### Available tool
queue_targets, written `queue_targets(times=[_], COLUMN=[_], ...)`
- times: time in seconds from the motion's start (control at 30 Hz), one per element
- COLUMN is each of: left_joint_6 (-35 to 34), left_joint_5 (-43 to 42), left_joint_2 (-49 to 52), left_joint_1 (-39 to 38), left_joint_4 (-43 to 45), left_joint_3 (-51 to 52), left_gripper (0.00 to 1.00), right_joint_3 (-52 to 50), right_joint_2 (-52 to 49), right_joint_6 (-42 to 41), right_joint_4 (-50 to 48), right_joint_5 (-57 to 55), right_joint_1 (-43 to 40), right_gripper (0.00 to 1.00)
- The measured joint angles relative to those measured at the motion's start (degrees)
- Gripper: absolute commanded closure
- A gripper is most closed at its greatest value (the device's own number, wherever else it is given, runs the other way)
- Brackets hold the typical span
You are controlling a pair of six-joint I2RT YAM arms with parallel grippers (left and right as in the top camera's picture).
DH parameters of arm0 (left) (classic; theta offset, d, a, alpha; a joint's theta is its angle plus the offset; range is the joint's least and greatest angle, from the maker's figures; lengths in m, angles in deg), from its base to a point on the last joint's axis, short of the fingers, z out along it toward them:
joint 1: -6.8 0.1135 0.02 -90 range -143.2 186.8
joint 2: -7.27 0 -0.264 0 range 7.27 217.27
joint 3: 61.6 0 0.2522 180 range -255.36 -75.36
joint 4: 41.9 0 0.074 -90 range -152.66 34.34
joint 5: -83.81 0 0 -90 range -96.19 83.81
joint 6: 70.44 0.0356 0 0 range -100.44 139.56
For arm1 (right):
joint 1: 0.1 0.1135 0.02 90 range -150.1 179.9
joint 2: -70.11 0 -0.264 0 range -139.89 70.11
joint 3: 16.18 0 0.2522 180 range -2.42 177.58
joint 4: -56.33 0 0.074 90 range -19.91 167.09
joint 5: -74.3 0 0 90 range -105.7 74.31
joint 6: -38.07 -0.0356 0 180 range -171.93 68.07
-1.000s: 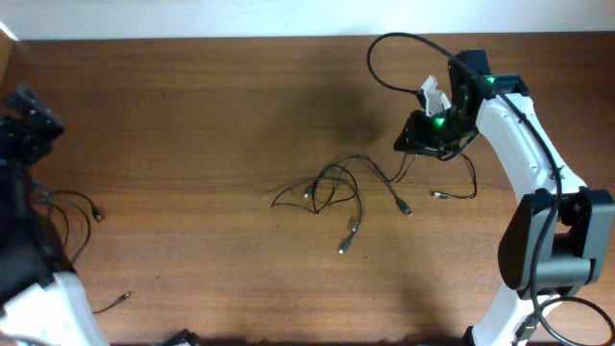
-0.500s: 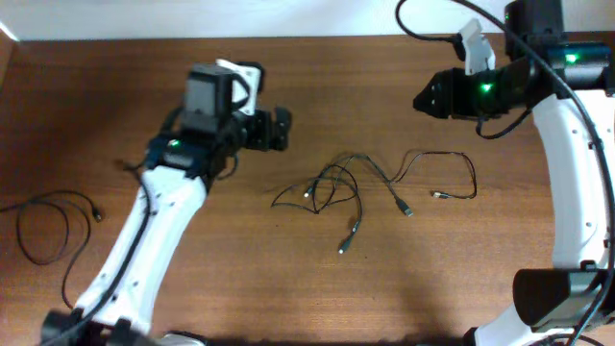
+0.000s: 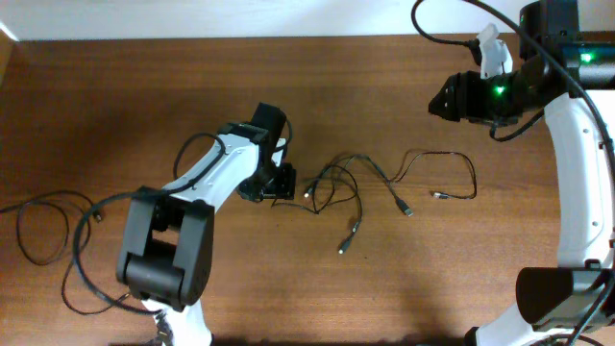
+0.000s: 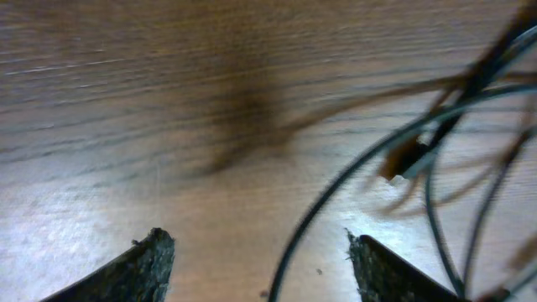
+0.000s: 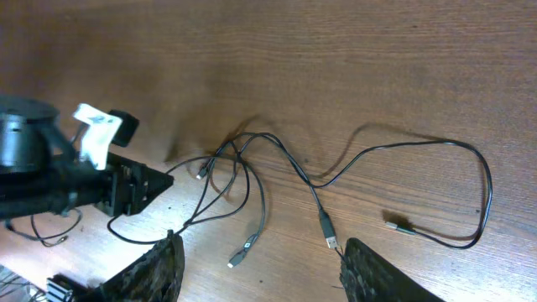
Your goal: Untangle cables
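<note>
Overhead: cables (image 3: pixel 332 183) tangled at centre of surface (image 3: pixel 192 77); left pincer (image 3: pixel 283 181) at their nine o'clock, right pincer (image 3: pixel 437 101) at two o'clock.
Left wrist: jaws apart, one cable between.
Right wrist: jaws apart, empty.
Risk: pinching several cables together would tighten the tangle.

Several thin black cables (image 3: pixel 333 183) are seen looped over one another in a loose tangle near the middle of the wooden table (image 3: pixel 144 96). From the tangle, one plug (image 3: pixel 405 208) is trailed to the right and a second plug (image 3: pixel 343 246) toward the near edge. A long cord (image 3: pixel 469 171) is laid in an open curve further right, ended by a metallic tip (image 3: pixel 438 195). Another thin cord (image 3: pixel 29 231) is coiled well apart at the far left.
</note>
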Motion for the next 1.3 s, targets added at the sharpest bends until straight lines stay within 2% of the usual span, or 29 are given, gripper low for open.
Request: queue_targets(times=[0.07, 0.1, 0.13, 0.23, 0.27, 0.3, 0.37, 0.4, 0.47, 0.5, 0.6, 0.63, 0.7, 0.8, 0.9, 1.03, 1.13, 1.17, 1.3], left_joint_6=[1.6, 1.8, 1.8, 2.3, 2.3, 2.3, 2.7, 2.9, 2.9, 2.9, 2.9, 2.9, 2.9, 2.9, 2.9, 2.9, 2.9, 2.9, 2.9], left_joint_5=[0.0, 0.0, 0.0, 0.0, 0.0, 0.2, 0.2, 0.2, 0.2, 0.2, 0.2, 0.2, 0.2, 0.2, -0.2, -0.3, -0.3, -0.3, -0.3], left_joint_2=[2.8, 3.1, 3.1, 3.5, 3.4, 2.0, -4.2, -11.8, -21.5, -26.8, -31.1, -31.2, -31.2, -31.2, -31.2, -31.2, -31.2, -31.2, -31.2], left_joint_1=[0.0, 0.0, 0.0, -0.1, 0.0, 0.6, 1.4, 1.6, 1.5, 1.5, 1.5, 1.5, 1.5, 1.5, 1.5, 1.5, 1.5, 1.5, 1.5], left_joint_4=[1.0, 1.5, 2.0, 3.7, 2.1, 0.7, -1.3, -0.4, 0.0, 1.4, 6.7, 7.7, 7.8, 8.6, 8.2, 8.0, 8.0, 8.0, 8.0], left_joint_3=[0.0, 0.0, 0.0, -0.1, -1.8, -8.0, -16.0, -24.3, -30.3, -32.2, -32.3, -32.3, -32.3, -32.3, -32.3, -32.3, -32.3, -32.3, -32.3], left_gripper=[0.67, 0.9, 1.0, 1.0, 1.0, 1.0, 1.0, 1.0, 1.0, 1.0, 1.0, 1.0, 1.0, 1.0, 1.0, 1.0, 1.0, 1.0, 1.0], right_joint_3=[0.0, 0.0, 0.0, 0.0, 0.0, 0.0, 0.0, 0.0, 0.0, 0.0, 0.0, 0.0, 0.0, 0.3, 0.2, 0.4, 0.4, 0.4, 0.4], right_joint_2=[0.0, 0.0, 0.0, 0.0, 0.0, 0.0, 0.0, 0.0, 0.0, 0.0, 0.0, 0.0, 0.0, -1.5, -5.0, -7.8, -11.5, -12.0, -13.4], right_joint_6=[0.0, 0.0, 0.1, 0.2, 0.3, 0.3, 0.2, 0.3, 0.2, 0.2, 0.3, 0.2, -0.5, -10.7, -22.3, -34.3, -37.1, -37.6, -40.4], right_joint_4=[0.1, 0.1, 0.2, 0.3, 0.3, 0.3, 0.4, 0.3, 0.3, 0.3, 0.3, -1.0, -5.7, -15.2, -25.0, -31.7, -32.6, -33.1, -37.5], right_joint_5=[-0.2, -0.2, -0.2, -0.2, -0.2, -0.2, -0.2, -0.2, -0.2, -0.2, 0.1, 2.4, 6.5, 9.5, 10.4, 12.4, 14.4, 14.8, 18.7], right_joint_1=[0.0, 0.0, 0.0, 0.0, 0.0, 0.0, 0.0, 0.0, 0.0, 0.0, 0.0, 0.3, 3.5, 13.1, 15.9, 18.5, 20.4, 20.9, 21.1], right_gripper=[0.38, 0.38, 0.38, 0.38, 0.38, 0.38, 0.38, 0.38, 0.37, 0.37, 0.37, 0.32, 0.28, 0.28, 0.27, 0.28, 0.28, 0.32, 0.36])
